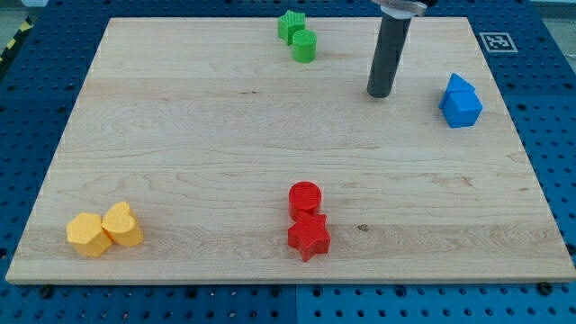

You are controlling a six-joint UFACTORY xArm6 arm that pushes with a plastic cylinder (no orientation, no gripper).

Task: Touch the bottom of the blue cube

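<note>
Look at my tip (380, 94): a bare dark rod end resting on the wooden board (225, 153) near the view's top right, grasping nothing, since it has no jaws to close. You find the blue cube (463, 108) to the tip's right, slightly lower in the view, near the board's right edge, clearly apart from the tip. A second blue block (457, 85) touches the cube's upper side; its shape is unclear.

At the view's top centre you see a green star-like block (291, 24) touching a green cylinder (304, 46). At the bottom centre a red cylinder (305, 197) touches a red star (309, 237). At the bottom left, two yellow blocks (104, 229) sit together.
</note>
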